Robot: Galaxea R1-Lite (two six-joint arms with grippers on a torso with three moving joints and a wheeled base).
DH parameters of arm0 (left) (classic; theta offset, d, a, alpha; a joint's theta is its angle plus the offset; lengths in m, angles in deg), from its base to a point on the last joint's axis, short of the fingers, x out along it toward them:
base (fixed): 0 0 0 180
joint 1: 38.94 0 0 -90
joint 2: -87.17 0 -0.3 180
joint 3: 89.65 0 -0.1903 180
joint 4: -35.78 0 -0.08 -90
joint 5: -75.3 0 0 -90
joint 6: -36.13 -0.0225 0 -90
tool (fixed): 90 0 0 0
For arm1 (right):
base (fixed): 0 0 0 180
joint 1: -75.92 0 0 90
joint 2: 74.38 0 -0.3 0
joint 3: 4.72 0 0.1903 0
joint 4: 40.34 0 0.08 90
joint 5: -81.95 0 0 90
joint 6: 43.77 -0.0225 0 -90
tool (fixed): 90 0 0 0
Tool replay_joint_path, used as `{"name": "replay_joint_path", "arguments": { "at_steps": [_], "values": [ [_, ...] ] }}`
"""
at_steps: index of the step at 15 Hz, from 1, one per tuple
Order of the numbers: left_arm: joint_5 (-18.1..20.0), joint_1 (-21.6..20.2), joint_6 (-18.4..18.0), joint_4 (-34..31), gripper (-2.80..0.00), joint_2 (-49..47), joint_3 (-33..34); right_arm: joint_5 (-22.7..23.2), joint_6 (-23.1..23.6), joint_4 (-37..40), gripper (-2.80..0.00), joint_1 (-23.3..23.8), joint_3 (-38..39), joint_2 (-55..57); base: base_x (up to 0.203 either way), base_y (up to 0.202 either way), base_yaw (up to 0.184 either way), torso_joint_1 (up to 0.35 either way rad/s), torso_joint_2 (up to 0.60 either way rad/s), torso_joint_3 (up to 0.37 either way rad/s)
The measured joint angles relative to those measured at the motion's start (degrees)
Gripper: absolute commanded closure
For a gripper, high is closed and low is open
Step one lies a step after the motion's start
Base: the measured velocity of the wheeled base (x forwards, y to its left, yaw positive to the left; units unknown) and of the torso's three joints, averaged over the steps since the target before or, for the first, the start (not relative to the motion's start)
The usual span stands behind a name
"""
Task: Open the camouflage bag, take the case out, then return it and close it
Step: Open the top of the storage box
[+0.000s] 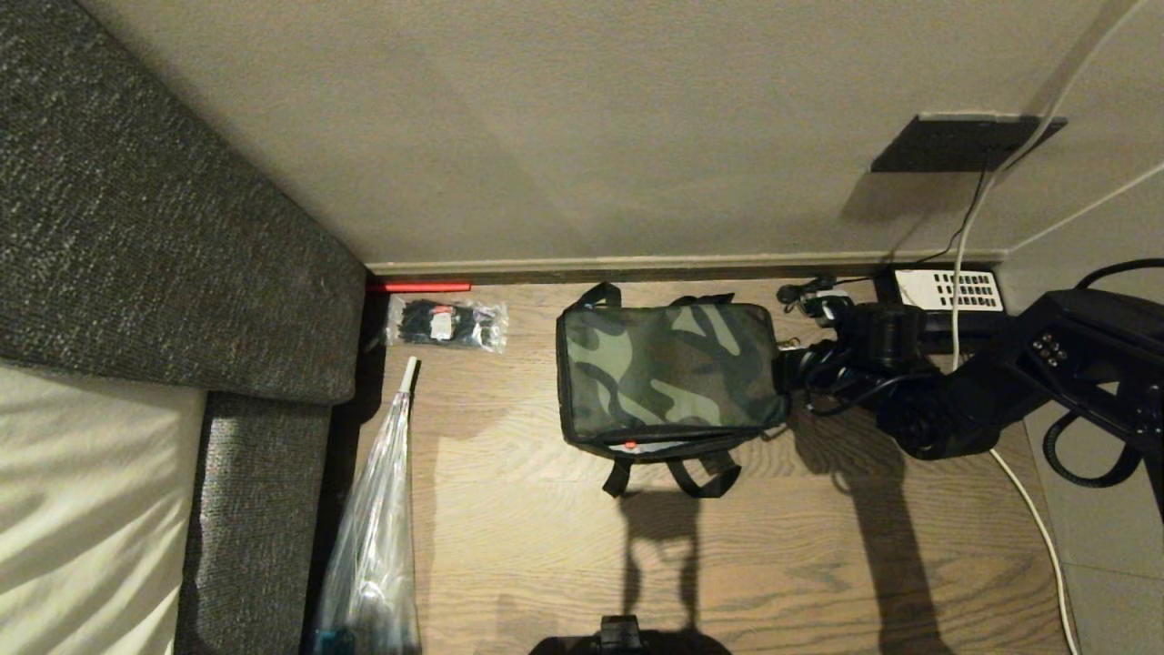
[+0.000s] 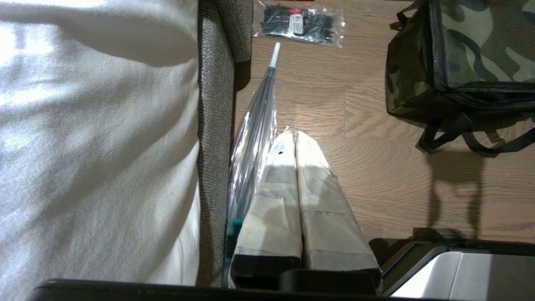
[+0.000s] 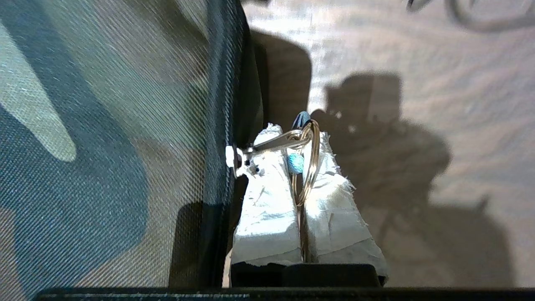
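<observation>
Camouflage bag (image 1: 668, 382): on wood floor (image 1: 818, 555), lid down. Right gripper (image 3: 301, 167) at its side, jaws pinching the zipper ring (image 3: 307, 163). Left gripper (image 2: 294, 142): away from bag, jaws pressed together.

Head view overhead; both wrist views, nearer, share the camouflage bag (image 1: 668, 382).

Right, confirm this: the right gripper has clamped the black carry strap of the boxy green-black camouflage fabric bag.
Not the strap. The right gripper is shut on the metal key-ring zipper pull at the side of the boxy green-black camouflage fabric bag, as the right wrist view shows.
</observation>
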Motion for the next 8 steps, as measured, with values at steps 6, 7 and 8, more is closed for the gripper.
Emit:
{"name": "replay_joint_path", "arguments": {
  "at_steps": [6, 7, 8],
  "values": [
    [0.0, 0.0, 0.0, 0.0, 0.0, 0.0, 0.0, 0.4, -12.8, 5.7, 0.0, 0.0, -0.3, -0.9, 0.0, 0.0, 0.0, 0.0, 0.0, 0.0],
    [0.0, 0.0, 0.0, 0.0, 0.0, 0.0, 0.0, 0.4, -14.0, 5.7, 0.0, 0.1, -0.5, -0.9, 0.0, 0.0, 0.0, 0.0, 0.0, 0.0],
    [0.0, 0.0, 0.0, 0.0, 0.0, 0.0, 0.0, 0.5, -14.4, 5.7, 0.0, 0.3, -0.5, -0.9, 0.0, 0.0, 0.0, 0.0, 0.0, 0.0]
  ]
}}
